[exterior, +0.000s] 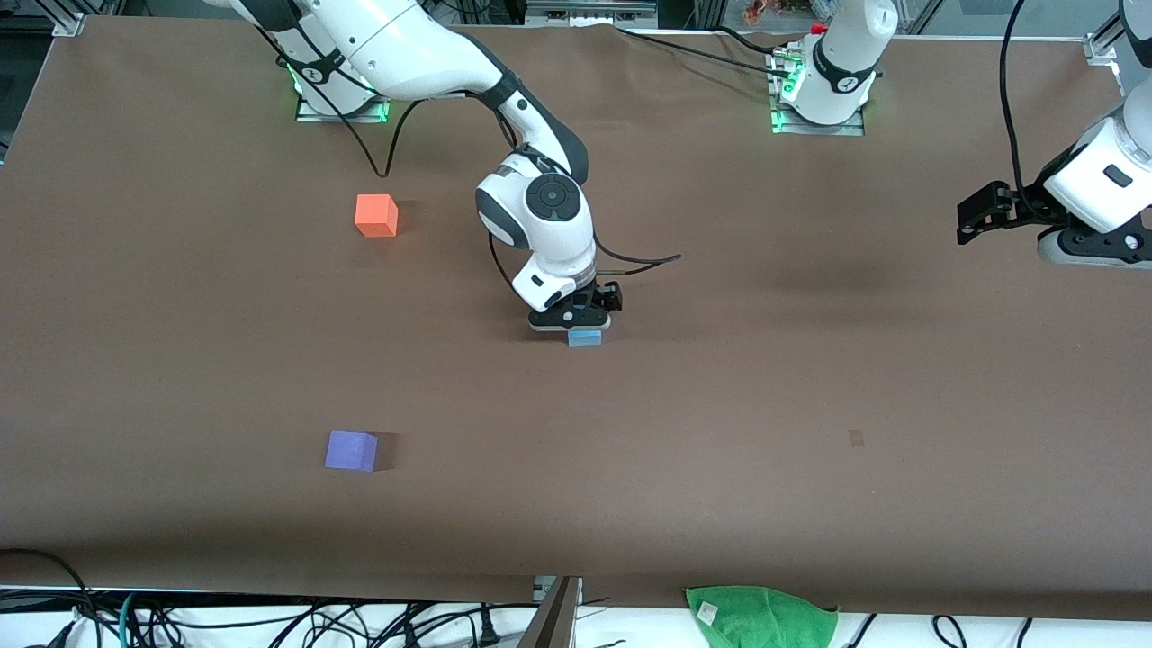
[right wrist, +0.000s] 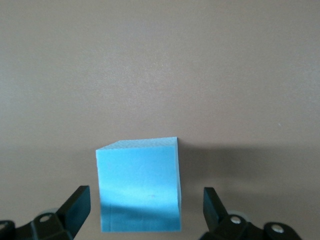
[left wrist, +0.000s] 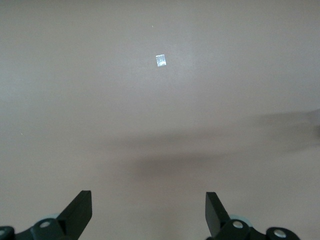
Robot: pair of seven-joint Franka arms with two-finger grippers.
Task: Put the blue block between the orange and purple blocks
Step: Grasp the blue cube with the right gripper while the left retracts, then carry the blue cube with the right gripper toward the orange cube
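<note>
1. While three small matte cubes sit on the brown table covering, each colour appears once: one light sky-blue cube, one bright orange cube and one violet-purple cube.
2. Two white robot arms stand at the table, each with one black two-finger gripper.
3. Low over the middle of the table, the right gripper is directly above the sky-blue cube; in the right wrist view its fingers stand wide apart on either side of the cube, with a gap showing between each finger and the cube's faces, so nothing is gripped.
4. That sky-blue cube rests flat on the covering, well apart from the other two and toward the left arm's end of the table from both.
5. Toward the right arm's end, the orange cube lies farther from the front camera and the purple cube nearer to it, roughly in line with each other, with bare covering between them.
6. Waiting at its own end of the table, the left gripper hangs above the covering; its fingers are spread wide and hold nothing.
7. Beneath the left gripper only a small pale square mark shows on the covering.
8. At the table's edge nearest the front camera lie a crumpled green cloth and a tangle of black cables.
9. Nothing lies between the sky-blue cube and the gap between the orange and purple cubes.
</note>
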